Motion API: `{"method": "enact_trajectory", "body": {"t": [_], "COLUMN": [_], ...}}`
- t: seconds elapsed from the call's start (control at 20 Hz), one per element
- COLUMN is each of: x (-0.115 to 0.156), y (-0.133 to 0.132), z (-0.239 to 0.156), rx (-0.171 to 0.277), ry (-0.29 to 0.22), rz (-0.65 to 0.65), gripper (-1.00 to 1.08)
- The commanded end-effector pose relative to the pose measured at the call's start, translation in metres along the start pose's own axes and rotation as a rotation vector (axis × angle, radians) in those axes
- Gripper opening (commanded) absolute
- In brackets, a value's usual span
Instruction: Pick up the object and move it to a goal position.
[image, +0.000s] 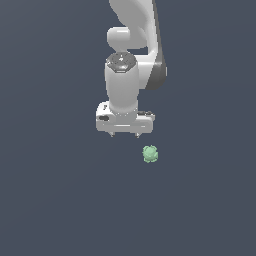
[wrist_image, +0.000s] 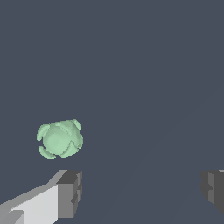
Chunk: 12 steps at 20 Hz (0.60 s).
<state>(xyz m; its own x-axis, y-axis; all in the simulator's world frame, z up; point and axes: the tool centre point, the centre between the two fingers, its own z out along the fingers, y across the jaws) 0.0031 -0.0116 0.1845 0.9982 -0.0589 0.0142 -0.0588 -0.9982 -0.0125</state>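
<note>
A: What else is around on the tabletop (image: 50, 200)?

B: Only a plain dark slate surface in both views. The sole thing on it is the blob (image: 150, 154), pale green and lumpy. Nothing stands between it and the arm (image: 135, 30).

A: And the arm itself?

B: White, coming down from twelve o'clock in the exterior view, wrist pointing down at the tabletop. The fingers (image: 124, 135) show there only as two small dark tips under the white hand body.

A: Are they spread or clenched?

B: Spread wide, gripping nothing. In the wrist view one finger (wrist_image: 65, 194) and the other (wrist_image: 214, 190) sit well apart, with bare tabletop between them.

A: Where is the blob relative to them?

B: In the exterior view it lies at about four o'clock from the fingertips, near but not touching, just past the tip on the exterior view's right. In the wrist view the blob (wrist_image: 60, 138) sits just beyond one finger's tip, outside the gap rather than in it. How high the fingers hang over the tabletop I cannot tell.
</note>
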Motion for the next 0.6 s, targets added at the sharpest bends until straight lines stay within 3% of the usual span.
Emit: {"method": "enact_trajectory", "body": {"t": [0.0, 0.55], "x": [0.0, -0.008], "y": [0.0, -0.001], "z": [0.0, 0.015], "rx": [0.0, 0.032], "ry": [0.0, -0.036], "rz": [0.0, 0.023], "gripper": [1.0, 1.0]}}
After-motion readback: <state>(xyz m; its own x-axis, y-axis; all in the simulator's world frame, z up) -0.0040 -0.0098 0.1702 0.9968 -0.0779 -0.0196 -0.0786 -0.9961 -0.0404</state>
